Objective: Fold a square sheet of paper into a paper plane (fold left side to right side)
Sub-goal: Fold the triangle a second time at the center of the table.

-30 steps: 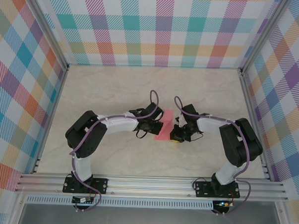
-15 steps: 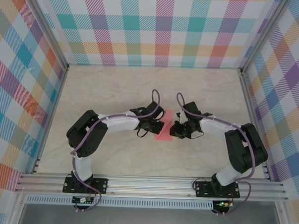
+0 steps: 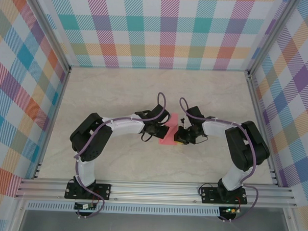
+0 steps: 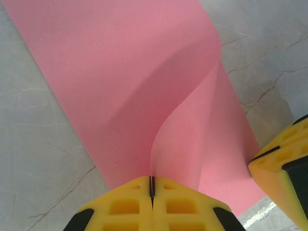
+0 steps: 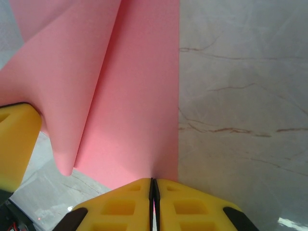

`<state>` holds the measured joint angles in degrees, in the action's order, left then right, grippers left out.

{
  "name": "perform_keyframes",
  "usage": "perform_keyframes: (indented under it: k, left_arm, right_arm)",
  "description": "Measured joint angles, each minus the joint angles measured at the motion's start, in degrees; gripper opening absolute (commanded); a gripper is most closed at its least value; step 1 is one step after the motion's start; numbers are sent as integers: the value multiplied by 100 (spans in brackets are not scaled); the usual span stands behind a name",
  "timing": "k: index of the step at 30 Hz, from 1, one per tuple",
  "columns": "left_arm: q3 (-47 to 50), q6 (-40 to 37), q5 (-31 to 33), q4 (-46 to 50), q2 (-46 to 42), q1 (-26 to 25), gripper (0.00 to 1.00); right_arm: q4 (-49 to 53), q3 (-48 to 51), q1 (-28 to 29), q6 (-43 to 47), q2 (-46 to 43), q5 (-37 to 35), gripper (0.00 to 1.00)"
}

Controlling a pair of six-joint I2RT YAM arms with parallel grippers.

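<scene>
Sheet: we see the pink sheet (image 4: 110,72) about mid-counter in the top view, right between the two tools.
Sheet shape: in the left wrist cam one layer lies flat on the counter (image 3: 145,89). A 2nd layer rises off it in a soft, rounded bend and sweeps down to the left tool.
Left tool: the left tool (image 4: 151,186) is clenched. Its yellow pads (image 4: 125,207) are pressed together w/ the raised layer's thin edge pinched in the slit, so we read it as grasping the pink sheet.
Right tool: the right tool (image 5: 153,185) is open just a crack, pads (image 5: 185,207) slightly apart on the near edge of the flat layer. It sits just inside the sheet's straight right-hand edge, w/ bare counter beyond that edge.
Tools, relation: near each other but apart. The right tool's yellow pad shows at the lower right of the left wrist cam, at the sheet's corner, and the left tool's pad shows at the left of the right wrist cam, beside the lifted flap.
Arms: in the top view both are bent w/ elbows out and forearms angled in to the centre.
Counter: pale, marble-look w/ thin brown veins.
Surround: plaid walls (image 3: 163,29) on 3 sides, alu rail (image 3: 156,190) along the near edge carrying both bases.
</scene>
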<state>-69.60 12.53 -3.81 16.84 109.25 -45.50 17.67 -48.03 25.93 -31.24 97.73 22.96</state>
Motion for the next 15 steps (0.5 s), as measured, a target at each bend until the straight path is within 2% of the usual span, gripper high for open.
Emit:
perform_keyframes:
  k: [15]
  left_arm:
    - [-118, -44, 90, 120, 153, 57, 4]
  right_arm:
    - [164, -114, 2, 68, 72, -7, 12]
